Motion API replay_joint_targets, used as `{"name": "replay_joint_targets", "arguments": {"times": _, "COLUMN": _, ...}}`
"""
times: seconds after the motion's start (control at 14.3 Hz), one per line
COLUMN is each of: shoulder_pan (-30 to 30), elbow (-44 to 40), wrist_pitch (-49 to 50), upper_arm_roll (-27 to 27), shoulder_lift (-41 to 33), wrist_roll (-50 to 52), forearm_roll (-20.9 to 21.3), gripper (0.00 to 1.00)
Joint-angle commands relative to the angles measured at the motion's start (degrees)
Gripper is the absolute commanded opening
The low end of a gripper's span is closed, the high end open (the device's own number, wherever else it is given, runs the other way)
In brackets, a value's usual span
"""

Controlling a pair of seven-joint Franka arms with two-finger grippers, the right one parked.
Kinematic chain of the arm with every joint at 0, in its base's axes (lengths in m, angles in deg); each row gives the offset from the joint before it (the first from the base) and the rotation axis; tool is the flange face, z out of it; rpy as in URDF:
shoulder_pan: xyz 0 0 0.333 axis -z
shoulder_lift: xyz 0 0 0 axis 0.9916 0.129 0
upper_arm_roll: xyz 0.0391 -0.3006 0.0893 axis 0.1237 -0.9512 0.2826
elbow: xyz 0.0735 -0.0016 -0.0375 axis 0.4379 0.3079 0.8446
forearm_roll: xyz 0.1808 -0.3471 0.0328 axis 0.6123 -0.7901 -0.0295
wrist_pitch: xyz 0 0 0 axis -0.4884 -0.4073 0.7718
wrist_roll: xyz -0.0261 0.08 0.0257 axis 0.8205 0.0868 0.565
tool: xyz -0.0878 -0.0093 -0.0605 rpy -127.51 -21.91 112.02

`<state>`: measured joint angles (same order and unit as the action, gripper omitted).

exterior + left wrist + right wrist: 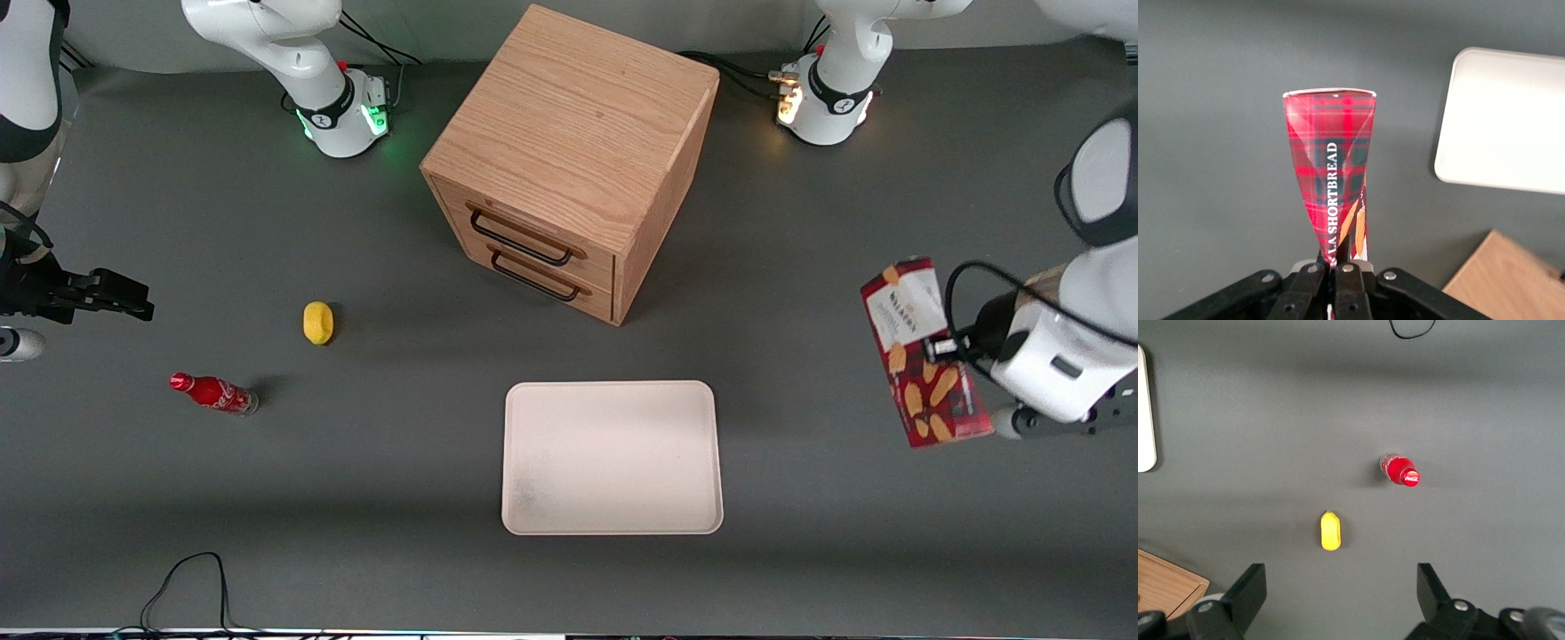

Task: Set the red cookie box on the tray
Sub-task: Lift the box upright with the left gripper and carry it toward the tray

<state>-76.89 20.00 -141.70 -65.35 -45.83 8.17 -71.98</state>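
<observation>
The red cookie box (925, 353) is a long dark-red tartan carton with a white label at its upper end and cookie pictures lower down. My left gripper (941, 347) is shut on its edge and holds it in the air above the table, at the working arm's end. In the left wrist view the box (1333, 163) sticks out from between the black fingers (1353, 280), squeezed thin where they pinch it. The cream-white tray (612, 458) lies flat on the table near the front camera, apart from the box; it also shows in the left wrist view (1505, 127).
A wooden two-drawer cabinet (569, 160) stands farther from the camera than the tray. A yellow lemon-like object (318, 322) and a small red soda bottle (213, 393) lie toward the parked arm's end. A black cable (191, 578) loops at the table's near edge.
</observation>
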Motion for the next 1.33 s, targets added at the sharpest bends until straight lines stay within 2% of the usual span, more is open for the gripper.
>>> {"name": "replay_joint_targets", "arguments": {"times": 0.0, "shoulder_pan": 0.2, "elbow": -4.6, "wrist_pitch": 4.9, "upper_arm_roll": 0.3, "shoulder_lift": 0.1, "wrist_roll": -5.8, "forearm_roll": 0.1, "gripper": 0.00}}
{"name": "replay_joint_targets", "arguments": {"times": 0.21, "shoulder_pan": 0.5, "elbow": -4.7, "wrist_pitch": 3.5, "upper_arm_roll": -0.3, "shoulder_lift": 0.2, "wrist_roll": -6.5, "forearm_roll": -0.2, "gripper": 0.00}}
{"name": "replay_joint_targets", "arguments": {"times": 0.49, "shoulder_pan": 1.1, "elbow": -4.6, "wrist_pitch": -1.9, "upper_arm_roll": -5.3, "shoulder_lift": 1.6, "wrist_roll": -5.7, "forearm_roll": -0.1, "gripper": 0.00}}
{"name": "replay_joint_targets", "arguments": {"times": 0.7, "shoulder_pan": 6.7, "elbow": -4.7, "wrist_pitch": -4.8, "upper_arm_roll": -4.9, "shoulder_lift": 3.4, "wrist_roll": -3.4, "forearm_roll": 0.4, "gripper": 0.00}}
{"name": "replay_joint_targets", "arguments": {"times": 1.05, "shoulder_pan": 14.5, "elbow": -4.5, "wrist_pitch": -9.8, "upper_arm_roll": -4.7, "shoulder_lift": 4.5, "wrist_roll": 9.3, "forearm_roll": 0.5, "gripper": 0.00}}
{"name": "replay_joint_targets", "arguments": {"times": 1.26, "shoulder_pan": 15.2, "elbow": -4.1, "wrist_pitch": -10.5, "upper_arm_roll": -4.7, "shoulder_lift": 5.1, "wrist_roll": 10.3, "forearm_roll": 0.6, "gripper": 0.00}}
